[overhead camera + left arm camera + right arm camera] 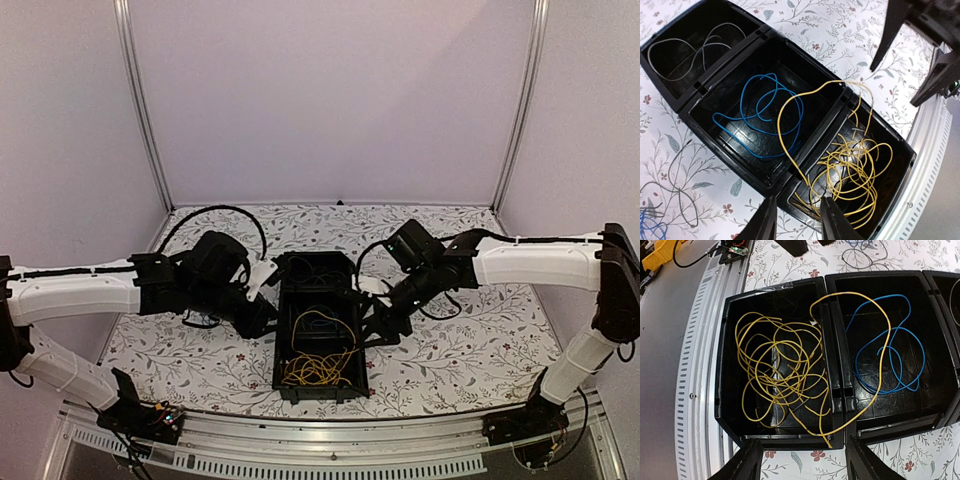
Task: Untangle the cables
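A black tray (283,345) with three compartments stands mid-table. Yellow cables (855,167) are bunched in its near compartment, and one yellow loop (790,107) arcs over the divider into the middle one, where a blue cable (757,112) lies. A thin grey wire (687,47) lies in the far compartment. The yellow bunch (775,372) and the blue cable (892,357) also show in the right wrist view. My left gripper (799,224) is open and empty over the tray's left rim. My right gripper (805,465) is open and empty just outside the right rim.
A loose dark wire (675,192) and a bit of blue wire (650,229) lie on the floral cloth left of the tray. The table's metal front rail (700,370) runs close to the tray's near end. The right arm's fingers (887,37) hang opposite the left camera.
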You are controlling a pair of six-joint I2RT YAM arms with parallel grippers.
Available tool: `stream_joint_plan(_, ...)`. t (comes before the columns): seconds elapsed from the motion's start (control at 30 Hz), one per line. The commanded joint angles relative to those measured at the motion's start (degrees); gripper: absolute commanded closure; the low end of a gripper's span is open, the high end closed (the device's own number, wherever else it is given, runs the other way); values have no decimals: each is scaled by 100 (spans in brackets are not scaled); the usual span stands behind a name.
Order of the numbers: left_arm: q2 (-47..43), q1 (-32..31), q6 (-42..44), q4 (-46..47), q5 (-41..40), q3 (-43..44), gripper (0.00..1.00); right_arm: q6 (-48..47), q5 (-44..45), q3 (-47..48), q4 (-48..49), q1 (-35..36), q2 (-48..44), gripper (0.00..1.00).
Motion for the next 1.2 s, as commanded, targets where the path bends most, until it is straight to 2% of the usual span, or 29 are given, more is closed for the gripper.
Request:
stream_joint_plan(0.0,-441,81,-186,210,-309,-174,66,457,140,309,146,-30,568,39)
stream_joint_plan(0.2,-769,98,-308,261,-490,-319,66,721,-338,645,23,-146,1064,42)
stream_joint_plan(0.33,-870,98,-325,300,-530,-386,66,808,-477,715,35,-212,1196,61)
stream_joint_plan(0.47,-858,101,-316,364,-550,-425,66,804,-452,645,117,-217,1186,93)
stream_joint_plan(0.53,-847,106,-308,399,-556,-446,66,803,-420,586,192,-215,1126,100)
stream_joint_plan(0.7,-871,127,-314,434,-642,-516,66,611,-584,425,290,-104,735,100)
stream_joint_plan(0.8,-922,210,-394,443,-780,-605,66,351,-404,453,144,399,692,100)
stream_joint_plan(0.9,-990,361,-636,325,-1262,-623,65,206,-34,590,54,770,1041,100)
stream_joint_plan(1.0,-1093,614,-1180,-56,-1831,-570,58,412,252,850,39,824,1475,100)
stream_joint_plan(1.17,-1271,1117,-1896,-373,-1850,-651,52,621,821,1185,87,863,2019,100)
